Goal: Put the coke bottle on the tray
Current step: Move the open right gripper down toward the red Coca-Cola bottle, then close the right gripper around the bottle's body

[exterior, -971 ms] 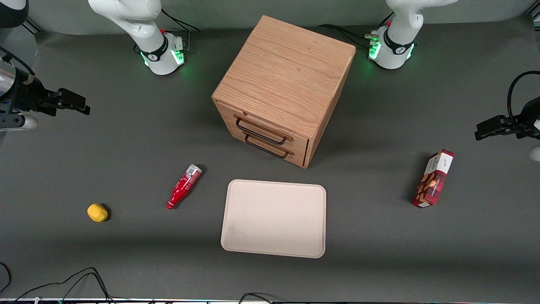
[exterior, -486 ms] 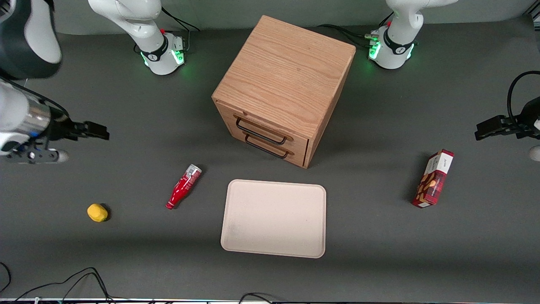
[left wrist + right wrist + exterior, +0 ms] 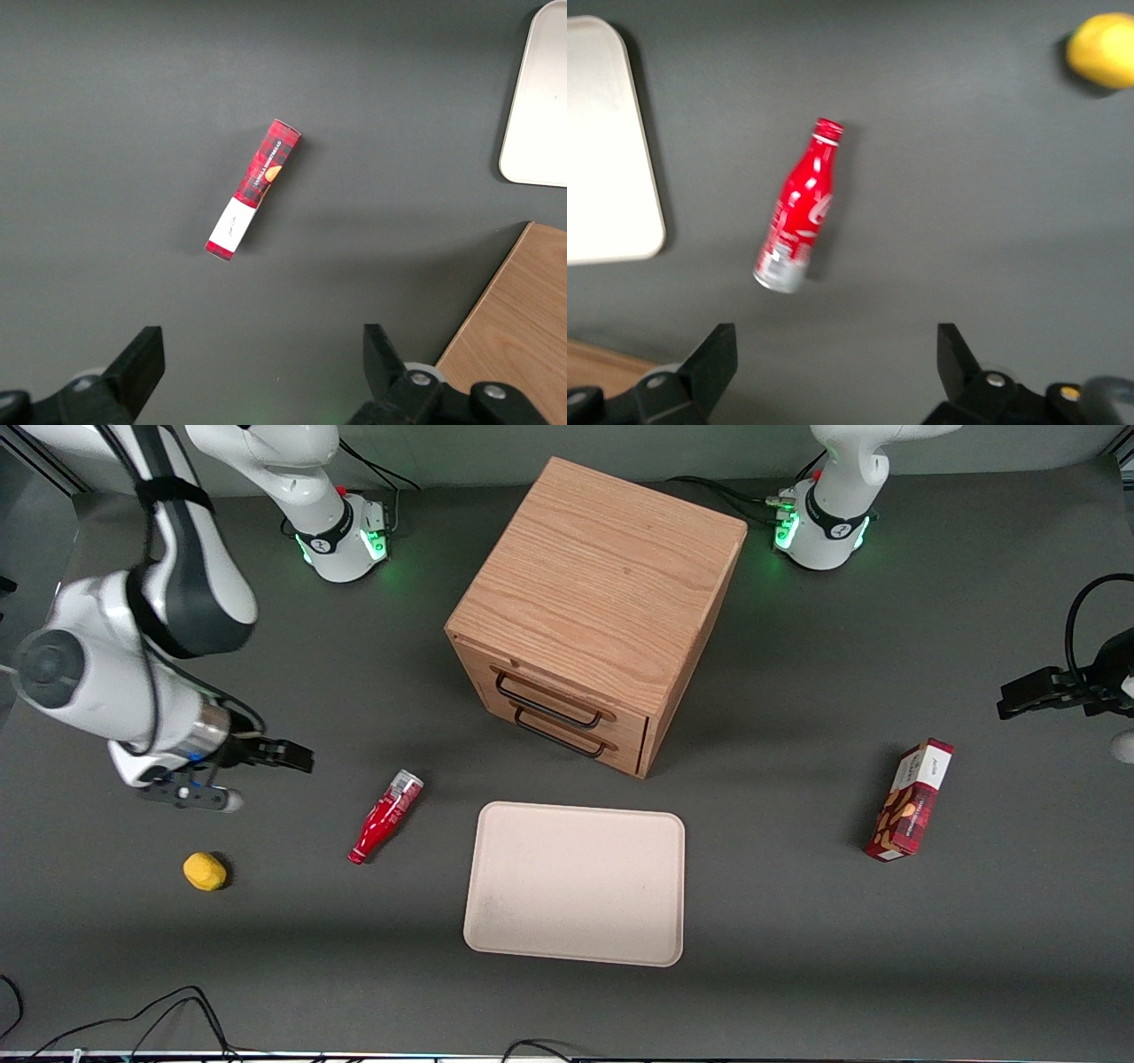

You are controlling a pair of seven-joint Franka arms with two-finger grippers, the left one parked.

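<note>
The coke bottle [image 3: 385,817] is slim and red with a silvery base. It lies on its side on the dark table, beside the tray [image 3: 576,883], toward the working arm's end. Its cap points toward the front camera. The tray is pale beige and holds nothing. My right gripper [image 3: 297,757] hovers open and empty above the table, apart from the bottle, slightly farther from the front camera and toward the working arm's end. The right wrist view shows the bottle [image 3: 799,220] ahead of the open gripper [image 3: 837,341], with a tray corner [image 3: 602,142] beside it.
A yellow lemon-like object [image 3: 205,871] lies near the gripper, nearer the front camera, and also shows in the right wrist view [image 3: 1103,51]. A wooden two-drawer cabinet [image 3: 602,602] stands farther back than the tray. A red snack box [image 3: 910,800] lies toward the parked arm's end.
My right arm has swung in from the table's end toward the bottle and nearer the front camera. The bottle, tray and other objects have not moved.
</note>
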